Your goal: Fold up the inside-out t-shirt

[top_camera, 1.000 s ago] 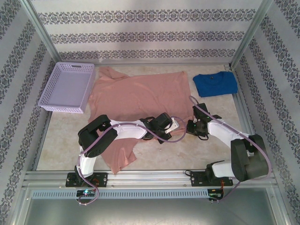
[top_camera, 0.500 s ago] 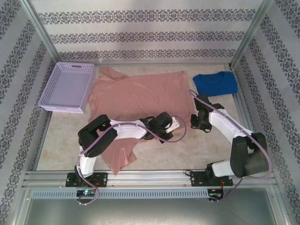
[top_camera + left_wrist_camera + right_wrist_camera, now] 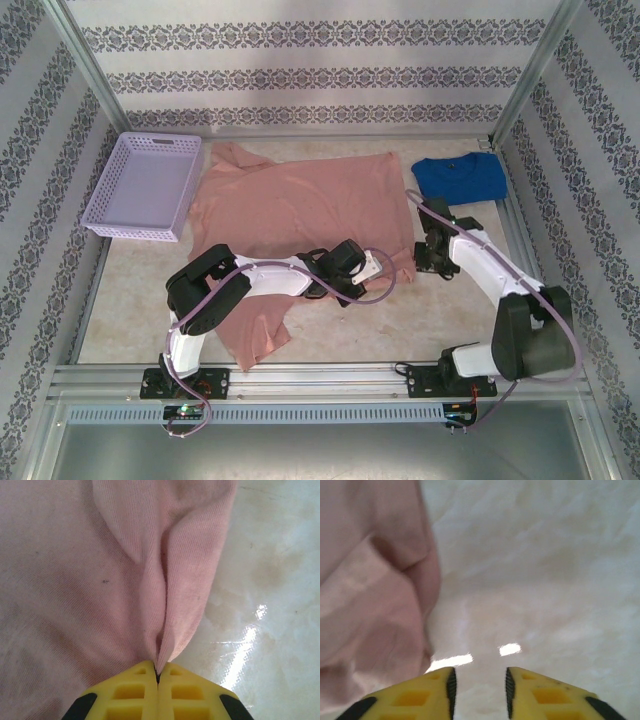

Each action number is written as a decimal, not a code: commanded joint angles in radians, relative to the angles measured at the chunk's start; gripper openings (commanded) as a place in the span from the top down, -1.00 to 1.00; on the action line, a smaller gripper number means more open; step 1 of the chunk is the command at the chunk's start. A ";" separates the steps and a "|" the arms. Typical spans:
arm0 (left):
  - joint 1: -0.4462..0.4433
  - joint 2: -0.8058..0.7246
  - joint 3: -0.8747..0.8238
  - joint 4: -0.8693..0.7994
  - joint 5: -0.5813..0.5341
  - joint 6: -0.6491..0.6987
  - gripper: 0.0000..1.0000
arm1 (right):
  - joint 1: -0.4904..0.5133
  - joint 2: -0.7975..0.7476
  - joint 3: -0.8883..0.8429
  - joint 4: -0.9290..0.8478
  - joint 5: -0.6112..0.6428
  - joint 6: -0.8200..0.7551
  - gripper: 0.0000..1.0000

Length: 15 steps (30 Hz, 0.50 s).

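The inside-out t-shirt (image 3: 300, 205) is salmon pink and lies spread over the middle of the table, with one part trailing toward the near edge. My left gripper (image 3: 372, 266) sits low at the shirt's near right corner. In the left wrist view its yellow fingers (image 3: 135, 690) are shut on a raised fold of the pink fabric (image 3: 165, 605). My right gripper (image 3: 430, 258) hovers just right of the shirt's right edge. In the right wrist view it (image 3: 479, 690) stands open over bare table, nothing between the fingers, with the shirt's edge (image 3: 375, 610) to its left.
A lilac basket (image 3: 145, 185) stands at the far left. A bright blue t-shirt (image 3: 460, 178) lies folded at the far right, just beyond my right arm. Pale marble table (image 3: 130, 300) shows left of the shirt and in front of it. Metal frame posts border the sides.
My right gripper has opened and moved away from the left gripper, up along the shirt's right edge. The left gripper still pinches the fold in the same place.
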 commanded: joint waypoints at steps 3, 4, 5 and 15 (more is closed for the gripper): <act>0.010 0.039 0.010 -0.077 0.018 -0.011 1.00 | 0.066 -0.088 -0.133 0.051 -0.163 0.091 0.14; 0.010 0.039 0.010 -0.074 0.020 -0.011 1.00 | 0.068 -0.081 -0.147 0.075 -0.160 0.096 0.13; 0.010 0.039 0.011 -0.076 0.021 -0.010 1.00 | 0.065 -0.068 -0.152 0.098 -0.155 0.090 0.13; 0.010 0.029 0.009 -0.080 0.011 -0.007 1.00 | 0.031 0.072 -0.073 0.180 -0.138 0.031 0.32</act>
